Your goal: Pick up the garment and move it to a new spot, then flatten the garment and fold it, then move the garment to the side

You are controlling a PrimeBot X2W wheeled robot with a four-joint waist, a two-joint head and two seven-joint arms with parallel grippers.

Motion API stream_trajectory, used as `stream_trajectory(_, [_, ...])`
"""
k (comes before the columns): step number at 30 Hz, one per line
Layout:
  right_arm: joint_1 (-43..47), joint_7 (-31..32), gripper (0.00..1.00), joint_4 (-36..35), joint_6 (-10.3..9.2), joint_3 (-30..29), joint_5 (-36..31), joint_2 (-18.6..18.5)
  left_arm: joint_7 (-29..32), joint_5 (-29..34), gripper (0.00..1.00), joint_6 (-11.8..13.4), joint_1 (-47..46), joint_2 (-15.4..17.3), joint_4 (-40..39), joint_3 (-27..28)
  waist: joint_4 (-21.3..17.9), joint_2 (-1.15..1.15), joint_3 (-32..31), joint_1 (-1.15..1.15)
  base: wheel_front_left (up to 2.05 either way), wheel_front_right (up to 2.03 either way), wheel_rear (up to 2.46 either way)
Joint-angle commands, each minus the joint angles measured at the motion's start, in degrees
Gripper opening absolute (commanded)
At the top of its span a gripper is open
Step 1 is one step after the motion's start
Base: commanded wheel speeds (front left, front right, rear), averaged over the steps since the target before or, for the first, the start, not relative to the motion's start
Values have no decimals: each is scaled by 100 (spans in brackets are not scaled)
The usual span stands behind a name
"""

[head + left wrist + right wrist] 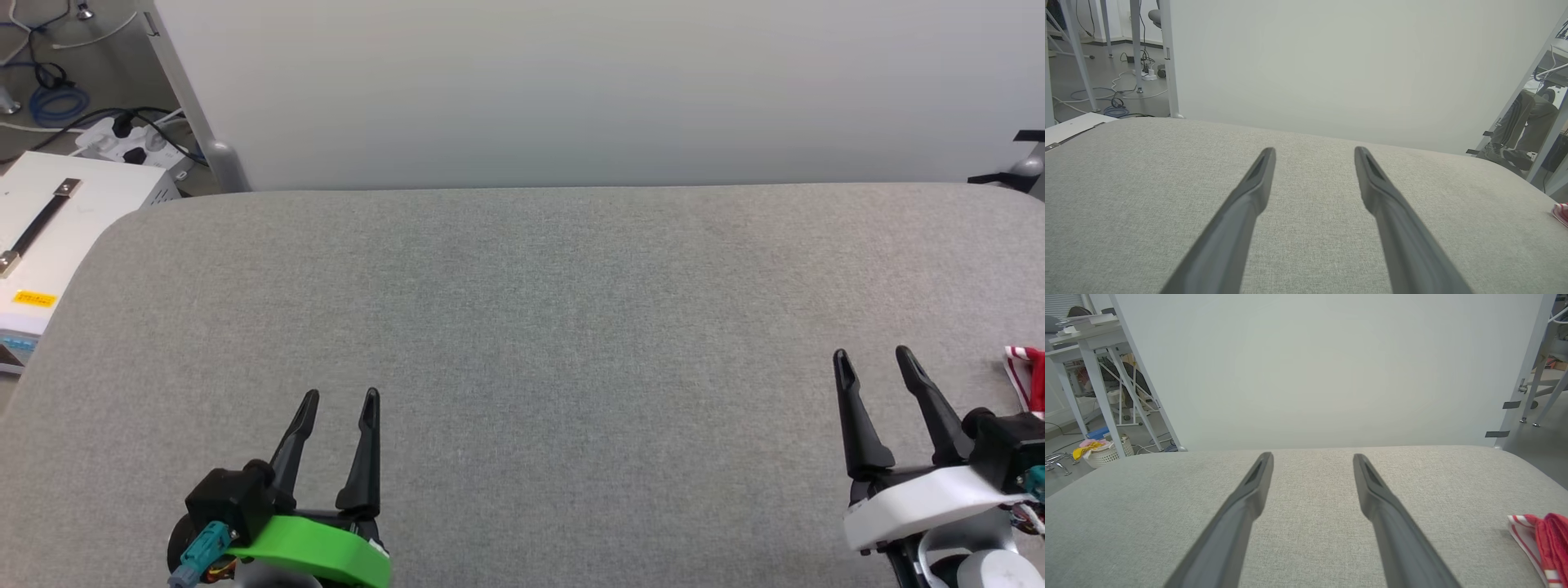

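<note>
Red-white striped garment [1539, 543] edge, woven grey table [522, 310], slender dark gripper [873, 355] spread

**Both grippers open, fingers pointing forward**

In the head view the left gripper [340, 398] sits at the lower left, its two dark fingers [361, 457] spread apart and pointing up the picture, leaning slightly right. A green cuff [318, 551] wraps its wrist. The right gripper [873, 355] sits at the lower right, fingers parted and leaning slightly left, above a white cuff [922, 498]. Both wrist views show their own fingers parted with nothing between them.
</note>
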Motion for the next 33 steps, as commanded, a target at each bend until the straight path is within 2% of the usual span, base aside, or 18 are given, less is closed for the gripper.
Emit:
stream_trajectory(1, [82,-85,100,43,-4,12,-39,32,-32,70,100,-36,91,-51,-3,40,17,0,-30,1,0,0,0])
stream_trajectory(9, [92,-220,100,217,-4,74,-113,170,-32,165,100,-75,99,-139,45,110,-3,0,-17,1,0,0,0])
stream_trajectory(28, [56,-221,100,246,-4,110,-122,168,-32,140,100,-85,89,-137,85,120,-10,0,-8,1,0,0,0])
stream_trajectory(29, [69,-187,0,241,0,103,-88,166,0,141,0,-68,46,-127,89,107,-11,0,-7,1,0,0,0])
stream_trajectory(33, [68,-182,0,239,0,103,-89,167,13,145,0,-66,44,-128,88,96,-11,0,-3,1,0,0,0])
